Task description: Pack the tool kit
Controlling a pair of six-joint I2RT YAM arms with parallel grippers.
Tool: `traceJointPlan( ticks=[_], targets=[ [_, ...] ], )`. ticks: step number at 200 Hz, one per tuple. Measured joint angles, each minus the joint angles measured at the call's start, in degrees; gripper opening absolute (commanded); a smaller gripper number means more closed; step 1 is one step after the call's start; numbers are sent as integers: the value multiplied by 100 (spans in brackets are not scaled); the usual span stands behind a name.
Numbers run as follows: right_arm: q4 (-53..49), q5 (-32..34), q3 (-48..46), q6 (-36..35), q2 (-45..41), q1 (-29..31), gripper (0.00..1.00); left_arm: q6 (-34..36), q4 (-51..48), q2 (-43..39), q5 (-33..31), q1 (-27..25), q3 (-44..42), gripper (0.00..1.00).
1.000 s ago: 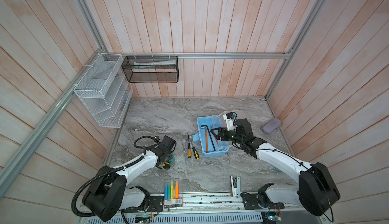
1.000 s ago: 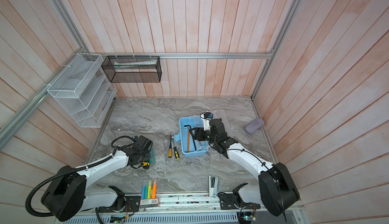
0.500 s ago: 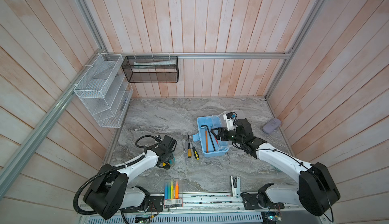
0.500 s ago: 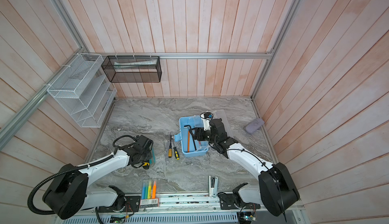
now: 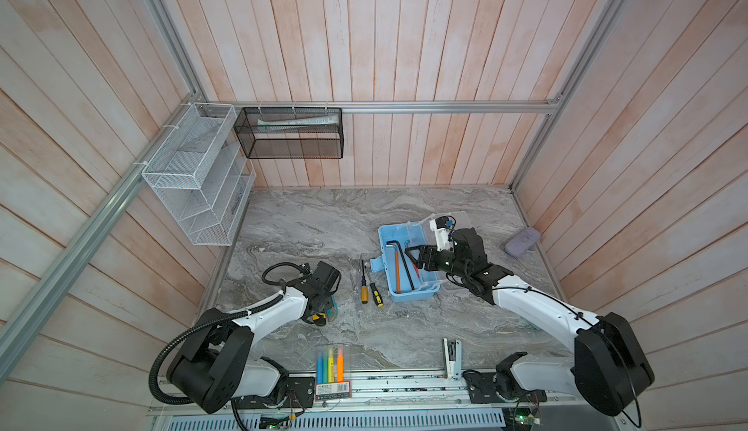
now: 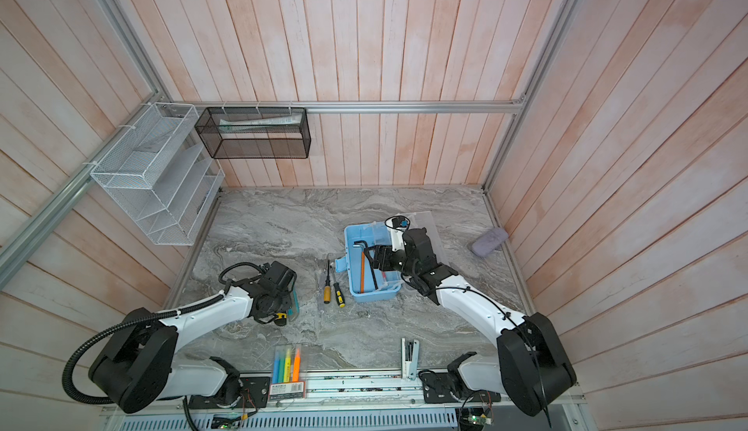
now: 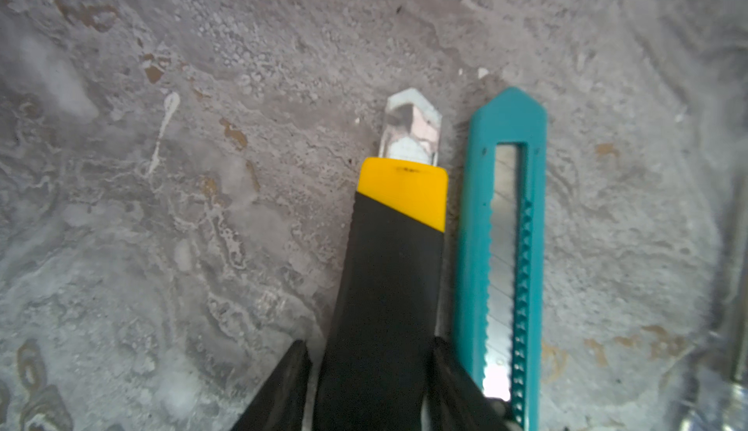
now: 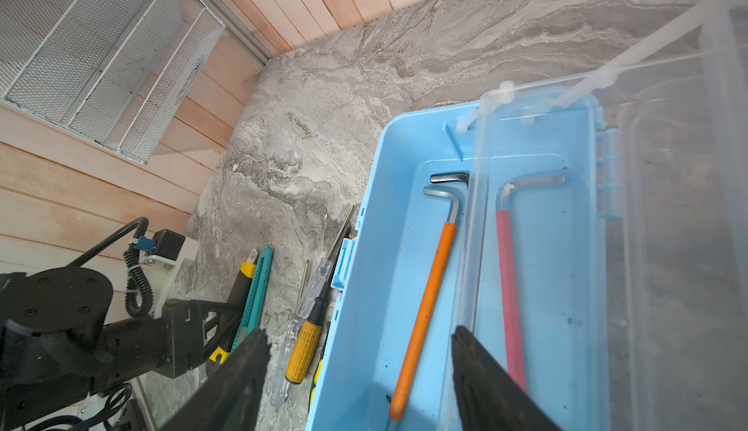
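1. where the left tool (image 7: 367,346) hangs low over the grey marbled counter (image 7: 182,166), its two fingers stand on either side of the black body of the yellow-and-black utility knife (image 7: 390,271). the opening is narrow. one finger touches the knife's side, and a thin strip of counter shows between the knife and the other finger.
2. the knife lies flat on the counter, with its short metal blade tip pointing away from the tool.
3. a teal plastic snap-off knife (image 7: 502,226) lies flat and parallel just beside it, outside the tool's opening. one finger stands between the two knives.
4. the right tool (image 8: 359,331) hangs over the light blue rectangular plastic box (image 8: 364,287), with its jaws wide and holding nothing.
5. below this tool, inside the box, lie an orange-sleeved hex key (image 8: 425,307) and a red-sleeved hex key (image 8: 508,287). the red one is seen through the clear plastic lid (image 8: 668,206).
6. the lid stands raised, and its free edge runs up to one finger of the right tool. i cannot tell whether they touch.
7. in a top view a black hex key (image 5: 405,265) also lies in the box, beside the orange one.
8. between the two tools, just beside the box's outer wall, a yellow-handled screwdriver (image 8: 302,352) and a clear-handled screwdriver (image 8: 309,291) lie side by side on the counter.
9. well apart from both tools, at the counter's near edge, lie a clear pack of coloured highlighters (image 5: 332,362) and a white stapler (image 5: 451,354).
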Motion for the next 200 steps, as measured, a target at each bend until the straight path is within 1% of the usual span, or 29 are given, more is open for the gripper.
traceJointPlan(
  ticks=[25, 55, 88, 97, 113, 121, 145, 162, 200],
  targets=[
    [2, 15, -4, 2, 0, 0, 72, 9, 2, 13, -11, 0, 2, 47],
    [11, 17, -4, 2, 4, 0, 72, 72, 7, 87, -70, 0, 48, 40],
    [50, 20, -4, 4, 66, 0, 71, 105, 33, 155, -118, 0, 94, 36],
    [52, 17, -4, 4, 83, 0, 72, 105, 44, 168, -125, 0, 103, 32],
    [52, 17, -4, 7, 105, 0, 71, 111, 44, 190, -131, 0, 127, 28],
    [55, 17, -4, 11, 109, 0, 71, 129, 39, 192, -131, 0, 136, 23],
    [61, 17, -4, 24, 111, -2, 71, 153, -31, 192, -133, 2, 181, 14],
    [76, 17, -4, 42, 111, -2, 71, 170, -133, 179, -153, 2, 262, 0],
    [87, 15, -4, 66, 107, -22, 71, 197, -413, -162, -197, 11, 538, 0]
  ],
)
